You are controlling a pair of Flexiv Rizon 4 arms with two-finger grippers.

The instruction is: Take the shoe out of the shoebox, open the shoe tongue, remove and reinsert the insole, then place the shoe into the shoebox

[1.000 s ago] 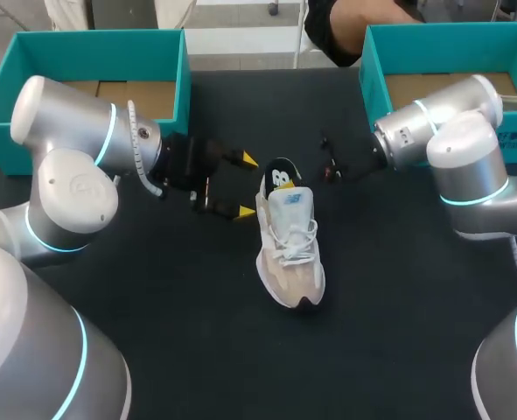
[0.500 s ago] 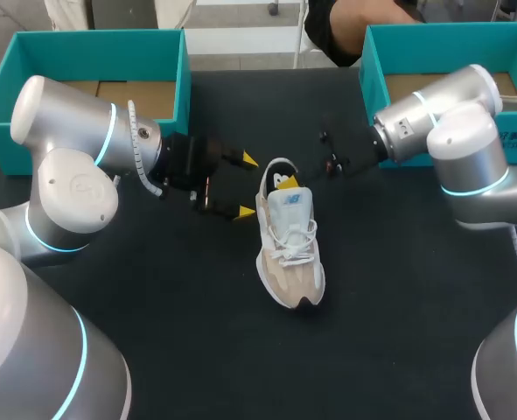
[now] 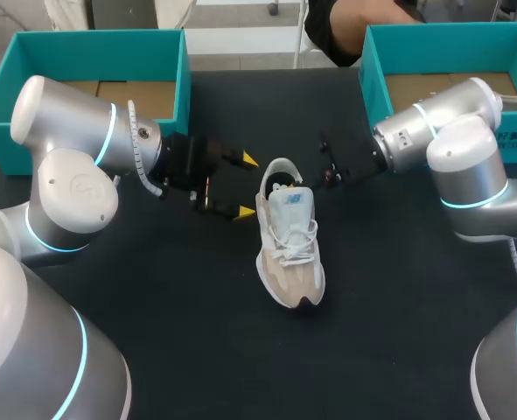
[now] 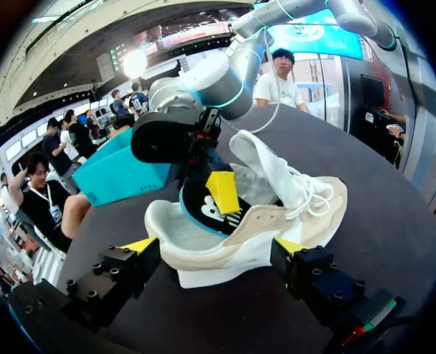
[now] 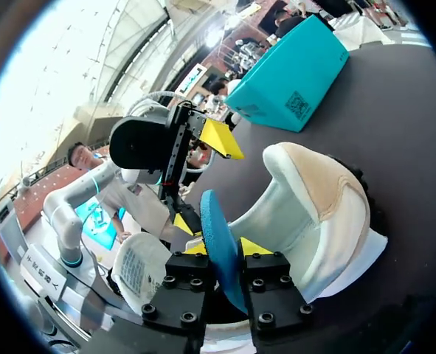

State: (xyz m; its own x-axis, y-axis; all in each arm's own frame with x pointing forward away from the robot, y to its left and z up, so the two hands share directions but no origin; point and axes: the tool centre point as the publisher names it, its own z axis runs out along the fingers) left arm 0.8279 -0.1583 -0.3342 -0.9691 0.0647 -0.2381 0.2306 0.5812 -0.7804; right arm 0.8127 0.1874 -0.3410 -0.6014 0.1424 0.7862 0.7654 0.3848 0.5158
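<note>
A beige and white sneaker (image 3: 289, 249) stands on the black table (image 3: 171, 315), toe toward me. My right gripper (image 3: 291, 180) reaches into its heel opening. In the right wrist view this gripper (image 5: 223, 254) is shut on the edge of the blue insole (image 5: 216, 221). The left wrist view shows the insole (image 4: 206, 212), black on top with a white logo, lying in the heel with one yellow fingertip (image 4: 222, 191) on it. My left gripper (image 3: 246, 185) stands open beside the heel, both fingers to the left of the sneaker (image 4: 269, 221), pointing at it without touching.
A teal shoebox (image 3: 184, 83) stands at the back left behind my left arm. A second teal shoebox (image 3: 372, 74) stands at the back right, close behind my right arm. The black table runs bare in front of the shoe's toe.
The insole stood well out of the heel opening a second ago; it now sits lower inside the shoe. My right gripper shifted slightly at the heel. The left arm kept still.
</note>
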